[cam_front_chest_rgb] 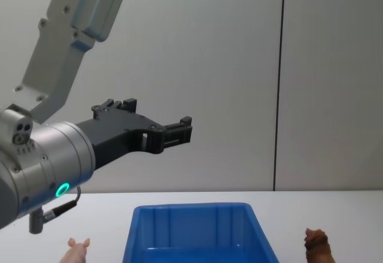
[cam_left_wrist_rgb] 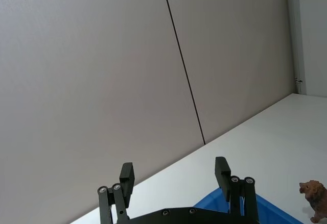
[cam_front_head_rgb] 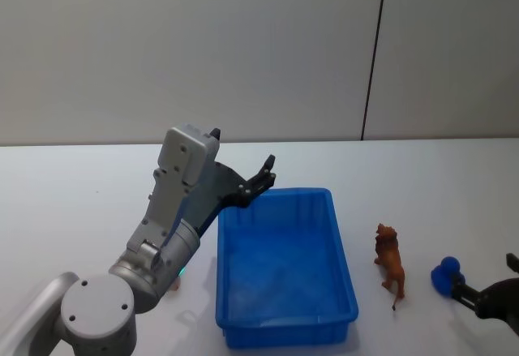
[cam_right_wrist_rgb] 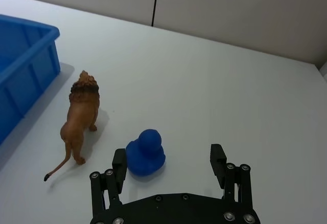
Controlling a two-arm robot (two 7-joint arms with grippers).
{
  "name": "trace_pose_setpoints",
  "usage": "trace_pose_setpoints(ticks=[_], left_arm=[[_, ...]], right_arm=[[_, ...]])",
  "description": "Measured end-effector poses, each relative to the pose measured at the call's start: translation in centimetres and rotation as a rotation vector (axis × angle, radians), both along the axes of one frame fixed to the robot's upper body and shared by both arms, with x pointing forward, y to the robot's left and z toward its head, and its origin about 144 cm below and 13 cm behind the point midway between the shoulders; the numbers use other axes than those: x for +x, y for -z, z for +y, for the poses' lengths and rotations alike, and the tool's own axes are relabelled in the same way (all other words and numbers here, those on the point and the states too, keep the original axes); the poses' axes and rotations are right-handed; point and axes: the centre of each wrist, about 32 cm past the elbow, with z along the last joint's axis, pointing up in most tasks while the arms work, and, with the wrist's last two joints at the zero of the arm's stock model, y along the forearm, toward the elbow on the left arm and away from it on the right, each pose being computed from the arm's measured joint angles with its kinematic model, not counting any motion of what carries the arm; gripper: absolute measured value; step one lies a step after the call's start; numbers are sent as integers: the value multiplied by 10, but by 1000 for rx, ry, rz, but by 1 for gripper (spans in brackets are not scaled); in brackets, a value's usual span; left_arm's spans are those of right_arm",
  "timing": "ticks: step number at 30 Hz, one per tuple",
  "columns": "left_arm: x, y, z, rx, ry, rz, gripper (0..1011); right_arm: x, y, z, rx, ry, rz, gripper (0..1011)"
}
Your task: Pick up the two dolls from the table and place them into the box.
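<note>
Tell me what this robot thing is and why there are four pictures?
It's a robot with two arms. One camera sits on its head, one on its chest, one on each wrist. The left gripper hangs above the blue box, fingers open, holding nothing. The right gripper is low by a blue duck toy, fingers open too. A lion toy stands on the white table between duck and box. A small pink toy sits left of the box.

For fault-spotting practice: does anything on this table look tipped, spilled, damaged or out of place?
Nothing tipped: lion and blue duck stand upright right of the empty box, open right tool by the duck, open left tool raised over the box. Oddity: a pink toy left of the box makes three toys, not two.
</note>
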Motion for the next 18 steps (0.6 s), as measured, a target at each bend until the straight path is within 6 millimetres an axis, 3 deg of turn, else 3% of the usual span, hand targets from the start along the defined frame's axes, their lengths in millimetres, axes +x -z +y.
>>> trace_pose_setpoints(ticks=[18], left_arm=[[0, 0, 0, 0, 0, 0, 1001]], right_arm=[[34, 20, 25, -21, 7, 71, 1001]])
